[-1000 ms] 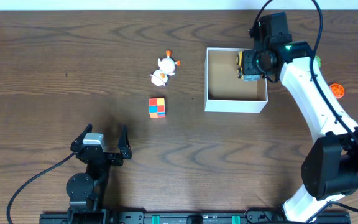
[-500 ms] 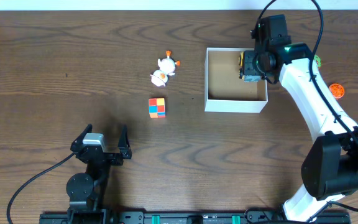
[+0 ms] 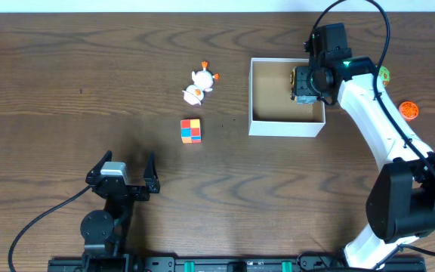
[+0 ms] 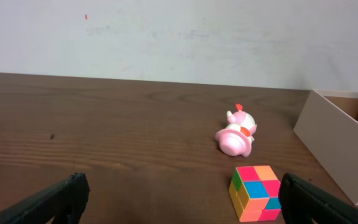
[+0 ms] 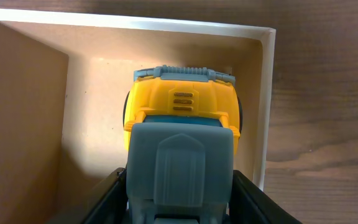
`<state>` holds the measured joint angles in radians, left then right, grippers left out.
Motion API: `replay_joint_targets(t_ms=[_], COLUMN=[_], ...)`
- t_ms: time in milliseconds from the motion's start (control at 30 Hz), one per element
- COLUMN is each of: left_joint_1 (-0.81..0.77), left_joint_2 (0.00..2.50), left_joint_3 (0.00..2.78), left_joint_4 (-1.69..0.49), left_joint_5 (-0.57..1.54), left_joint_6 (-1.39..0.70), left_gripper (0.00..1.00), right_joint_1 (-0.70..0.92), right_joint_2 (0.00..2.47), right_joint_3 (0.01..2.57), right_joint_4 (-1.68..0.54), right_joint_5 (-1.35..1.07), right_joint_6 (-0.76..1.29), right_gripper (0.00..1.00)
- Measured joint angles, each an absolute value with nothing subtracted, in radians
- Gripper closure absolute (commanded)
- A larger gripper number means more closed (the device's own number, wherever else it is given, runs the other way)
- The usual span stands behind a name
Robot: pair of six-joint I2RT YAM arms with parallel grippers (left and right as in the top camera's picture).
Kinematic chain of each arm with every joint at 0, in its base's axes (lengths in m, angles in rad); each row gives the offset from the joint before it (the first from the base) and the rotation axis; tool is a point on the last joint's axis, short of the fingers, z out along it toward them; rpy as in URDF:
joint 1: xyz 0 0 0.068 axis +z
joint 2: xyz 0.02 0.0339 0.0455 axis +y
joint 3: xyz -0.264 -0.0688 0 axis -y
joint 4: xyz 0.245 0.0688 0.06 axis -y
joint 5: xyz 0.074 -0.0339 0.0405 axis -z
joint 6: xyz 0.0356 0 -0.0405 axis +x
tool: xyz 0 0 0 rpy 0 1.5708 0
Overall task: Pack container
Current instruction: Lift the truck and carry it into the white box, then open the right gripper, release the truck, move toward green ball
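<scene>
The container is a square white box with a brown inside, right of centre; its wall also shows in the left wrist view and its rim in the right wrist view. My right gripper is over the box's far right corner, opening around a yellow and grey toy truck that hangs inside the box. My left gripper is open and empty near the front edge. A colourful cube and a white and orange toy figure lie left of the box.
A small orange disc and a green and yellow object lie right of the right arm. A pale wall stands behind the table.
My right gripper with the toy truck has shifted slightly lower and nearer within the box's far right corner. The left arm has not moved.
</scene>
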<state>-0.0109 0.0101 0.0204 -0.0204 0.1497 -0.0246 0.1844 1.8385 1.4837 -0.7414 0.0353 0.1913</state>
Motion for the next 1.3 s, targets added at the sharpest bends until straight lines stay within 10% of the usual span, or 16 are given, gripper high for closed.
replay_joint_targets(t_ms=[1300], left_joint_1=[-0.011], left_joint_2=[0.010], left_joint_3=[0.020], left_joint_4=[-0.020], left_joint_5=[0.150], left_joint_6=[-0.025], left_gripper=[0.02], right_joint_1=[0.184], right_joint_2=[1.839], right_joint_3=[1.418], right_joint_4=[-0.651], right_joint_5=[0.048], right_joint_6=[0.192], right_gripper=[0.38])
